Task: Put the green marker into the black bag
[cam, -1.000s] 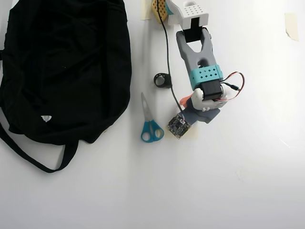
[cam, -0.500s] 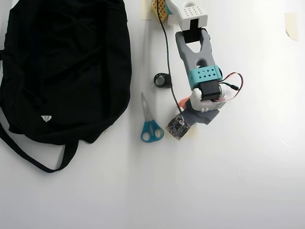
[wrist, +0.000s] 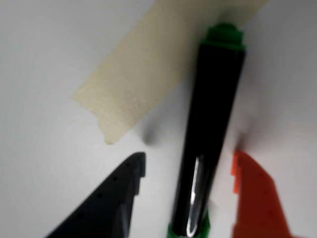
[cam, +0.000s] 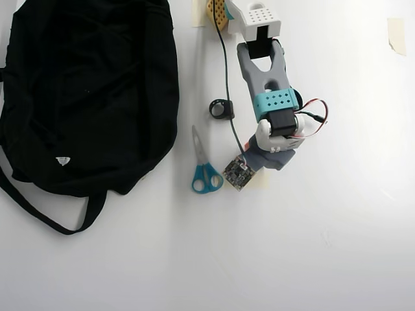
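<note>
Hand [wrist: 188,171] stands spread, its dark and orange fingers either side of the green marker [wrist: 210,129], which lies on the worktop [wrist: 44,163] pointing toward 12 o'clock. Stiff, light, glossy barrel probably slips; grip mid-barrel.

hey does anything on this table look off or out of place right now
Nothing looks damaged or spilled. The green marker lies flat between the open claw fingers, its end resting on a strip of tan tape. The scissors lie closed beside the black bag.
</note>
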### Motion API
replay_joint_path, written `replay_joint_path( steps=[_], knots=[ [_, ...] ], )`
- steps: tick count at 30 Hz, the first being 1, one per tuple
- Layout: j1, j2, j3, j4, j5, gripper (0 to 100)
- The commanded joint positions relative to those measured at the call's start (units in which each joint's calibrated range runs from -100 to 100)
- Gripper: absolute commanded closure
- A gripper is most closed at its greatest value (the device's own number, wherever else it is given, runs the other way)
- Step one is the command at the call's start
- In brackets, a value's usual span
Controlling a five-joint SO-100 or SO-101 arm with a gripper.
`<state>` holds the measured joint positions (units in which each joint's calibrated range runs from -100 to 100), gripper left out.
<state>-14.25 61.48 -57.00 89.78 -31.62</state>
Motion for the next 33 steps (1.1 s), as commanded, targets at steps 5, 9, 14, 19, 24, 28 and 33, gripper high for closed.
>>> replay_joint_path(
  steps=[5,9,14,19,24,28,33],
  knots=[
    [-1.15,2.17,-0.15,4.79,0.32,78],
    [-1.23,2.42,-0.15,4.79,0.32,78],
    [-1.15,2.51,0.03,4.79,0.32,78],
    [-1.23,3.83,-0.15,5.22,0.37,78],
    [-1.23,3.92,-0.15,5.48,0.37,78],
    [-1.23,3.92,-0.15,5.57,0.32,78],
    [-1.23,3.92,-0.15,5.57,0.32,78]
  ],
)
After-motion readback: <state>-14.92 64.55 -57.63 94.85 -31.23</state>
